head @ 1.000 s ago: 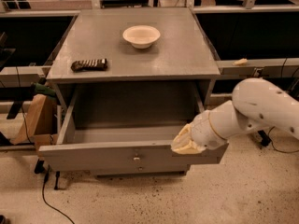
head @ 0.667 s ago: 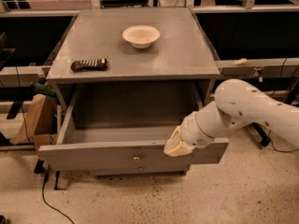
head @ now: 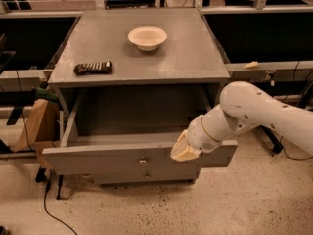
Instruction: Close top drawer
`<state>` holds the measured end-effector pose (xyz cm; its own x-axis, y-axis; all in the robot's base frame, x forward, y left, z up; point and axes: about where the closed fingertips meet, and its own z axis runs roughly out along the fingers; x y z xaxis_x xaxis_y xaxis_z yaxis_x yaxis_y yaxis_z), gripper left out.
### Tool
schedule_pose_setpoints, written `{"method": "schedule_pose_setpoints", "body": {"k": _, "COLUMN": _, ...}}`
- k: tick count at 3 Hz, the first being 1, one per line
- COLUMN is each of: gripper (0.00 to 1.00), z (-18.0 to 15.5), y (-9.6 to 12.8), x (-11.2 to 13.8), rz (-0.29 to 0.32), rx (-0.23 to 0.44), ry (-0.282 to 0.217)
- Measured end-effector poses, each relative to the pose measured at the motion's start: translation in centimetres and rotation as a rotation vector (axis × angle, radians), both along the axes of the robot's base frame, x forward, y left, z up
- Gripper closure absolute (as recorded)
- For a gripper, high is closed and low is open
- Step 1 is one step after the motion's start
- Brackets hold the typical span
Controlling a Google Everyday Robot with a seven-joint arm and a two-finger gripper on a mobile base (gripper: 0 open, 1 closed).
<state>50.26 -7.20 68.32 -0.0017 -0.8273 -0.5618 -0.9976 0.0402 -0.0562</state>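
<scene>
Starting at the left: there's a cardboard box [head: 33,124] leaning by the cabinet's [head: 186,62] leg, clear of the drawer's path, so ignore it. On the cabinet top sits a dark snack packet [head: 93,68]. It's near the front edge, but a firm push shouldn't bother it.

The top drawer [head: 98,159] is pulled way out. You can see right down into the box, and the front panel hangs well forward of the cabinet. Its little knob [head: 143,160] sits mid-panel, and a lower drawer [head: 117,177] peeks out under it. A pale bowl [head: 147,37] sits further back on top.

The gripper [head: 185,150] is on the front panel's upper edge, right of the knob. I honestly can't tell if it's spread or pinched together. The white arm [head: 264,112] reaches in from the right.

My take: the contact is off-centre, so a straight shove could rack the drawer on its slides. I'd slide nearer the knob, or at least push square to the panel, slow and steady, and ease off as it seats. I'd also keep the contact lower on the face so it doesn't slip over the lip into the box.
</scene>
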Motion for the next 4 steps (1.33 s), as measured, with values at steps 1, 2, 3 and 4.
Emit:
{"method": "schedule_pose_setpoints", "body": {"k": 1, "gripper": 0.35, "z": 0.0, "y": 0.0, "x": 1.4, "rz": -0.015, "rx": -0.014, "ry": -0.006}}
{"method": "schedule_pose_setpoints", "body": {"k": 2, "gripper": 0.04, "z": 0.2, "y": -0.1, "x": 3.1, "rz": -0.036, "rx": -0.024, "ry": -0.018}}
{"method": "schedule_pose_setpoints", "body": {"k": 3, "gripper": 0.00, "z": 0.2, "y": -0.2, "x": 2.7, "rz": -0.036, "rx": -0.024, "ry": -0.018}}
{"method": "schedule_pose_setpoints", "body": {"k": 4, "gripper": 0.00, "z": 0.2, "y": 0.1, "x": 4.7, "rz": -0.048, "rx": -0.023, "ry": -0.016}}
